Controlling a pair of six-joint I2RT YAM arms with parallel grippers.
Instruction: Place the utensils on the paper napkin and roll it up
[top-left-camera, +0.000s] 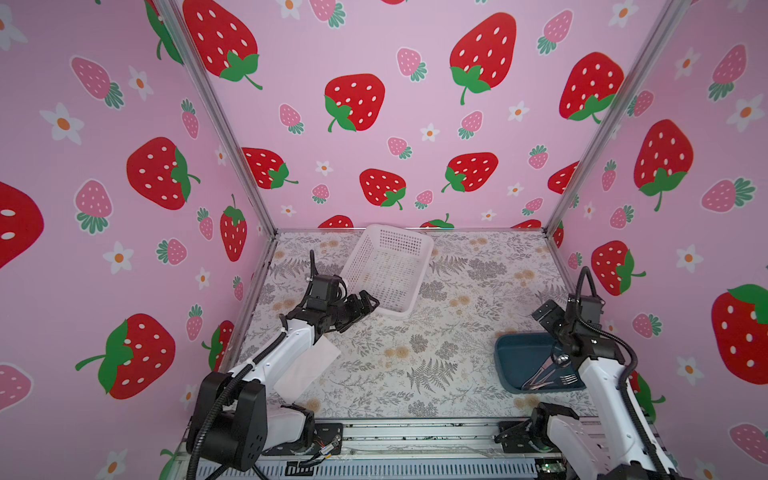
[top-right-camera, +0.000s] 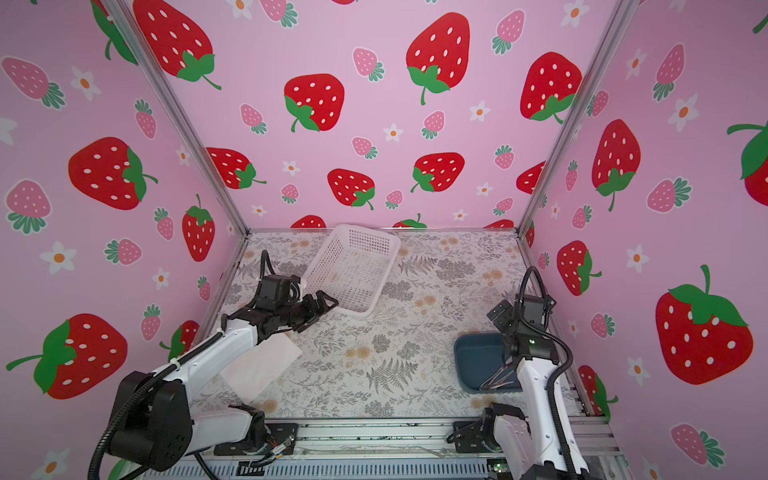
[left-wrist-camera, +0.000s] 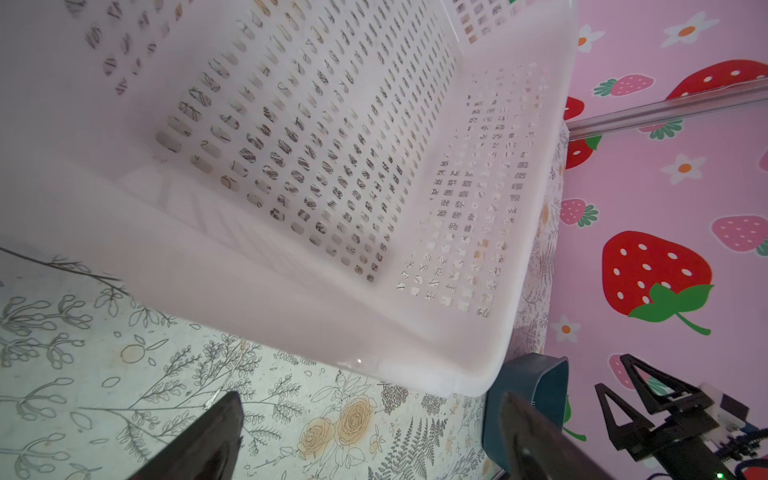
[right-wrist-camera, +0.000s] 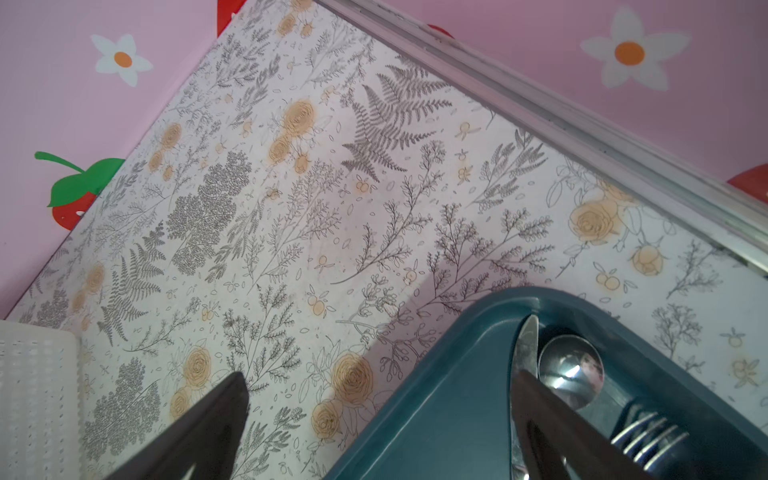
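Nearest me, on the left, the paper napkin (top-left-camera: 309, 368) lies flat on the floral table (top-left-camera: 436, 357), one side hidden under the left arm. Level with it on the right, the utensils (top-left-camera: 548, 374), a knife, a spoon and a fork, lie together in a dark blue tray (top-left-camera: 515, 353), well apart from the napkin. I see the right gripper (top-left-camera: 547, 318) hanging over the tray's far side, jaws spread wide with nothing between them. Further in, the left gripper (top-left-camera: 371, 302) is spread wide too and empty, just beside the near rim of the white basket (top-left-camera: 388, 266), which sits askew towards the back wall
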